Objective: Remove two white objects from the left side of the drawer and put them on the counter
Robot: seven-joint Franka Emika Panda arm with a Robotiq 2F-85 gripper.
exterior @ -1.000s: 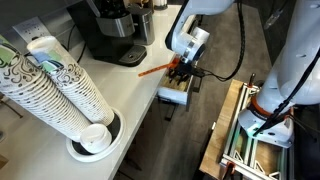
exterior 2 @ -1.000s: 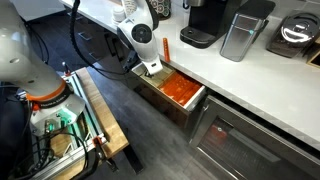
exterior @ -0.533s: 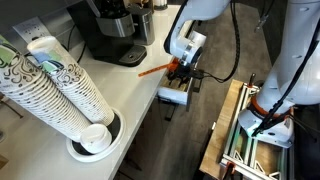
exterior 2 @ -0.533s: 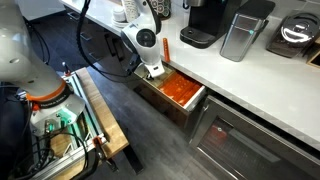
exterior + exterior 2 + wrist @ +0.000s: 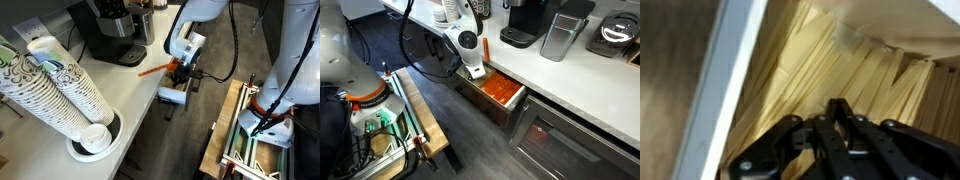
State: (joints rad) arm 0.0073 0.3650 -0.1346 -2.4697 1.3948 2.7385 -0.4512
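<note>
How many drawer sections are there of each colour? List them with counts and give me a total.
Orange section: 1
Tan section: 1, under the pincer
Total in the drawer: 2
</note>
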